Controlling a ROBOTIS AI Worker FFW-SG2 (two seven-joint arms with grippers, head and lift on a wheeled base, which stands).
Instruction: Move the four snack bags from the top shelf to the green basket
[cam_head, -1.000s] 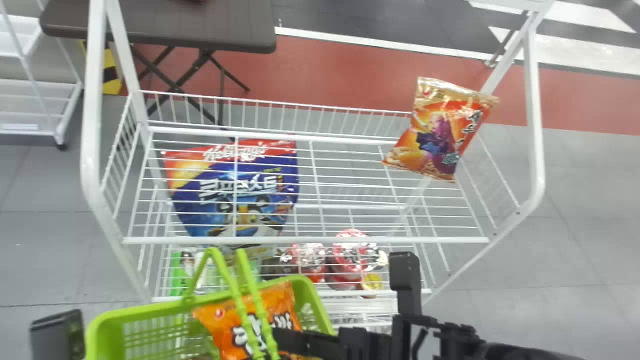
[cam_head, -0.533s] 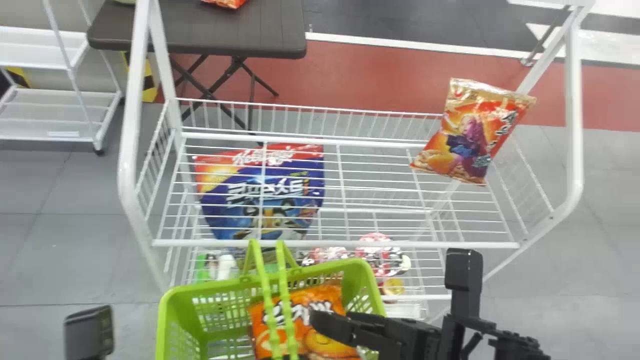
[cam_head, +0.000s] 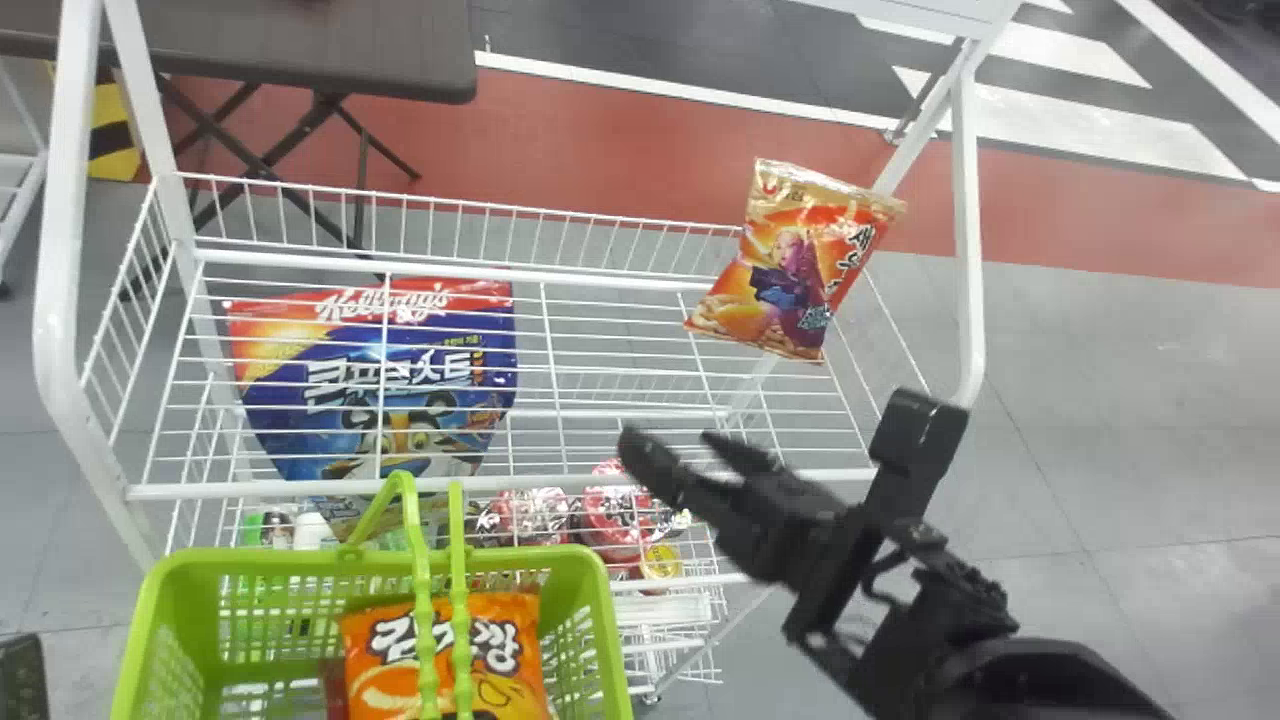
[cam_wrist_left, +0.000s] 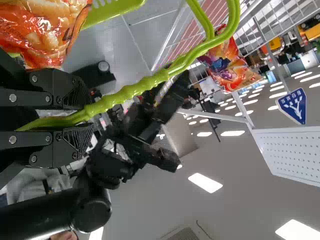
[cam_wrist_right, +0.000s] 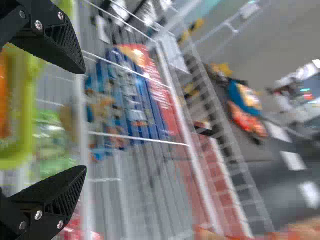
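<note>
Up on the wire top shelf, one snack bag leans at the far right, our right pincer gaping presumably to take it, while our left pincer grips the handle, likely steadying the green basket for loading.

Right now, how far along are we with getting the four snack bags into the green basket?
At least one orange snack bag is already in the green basket; I can't tell the full count there. The left gripper holds its handle. The right gripper is open and empty. One red-and-gold bag remains on the top shelf.
</note>
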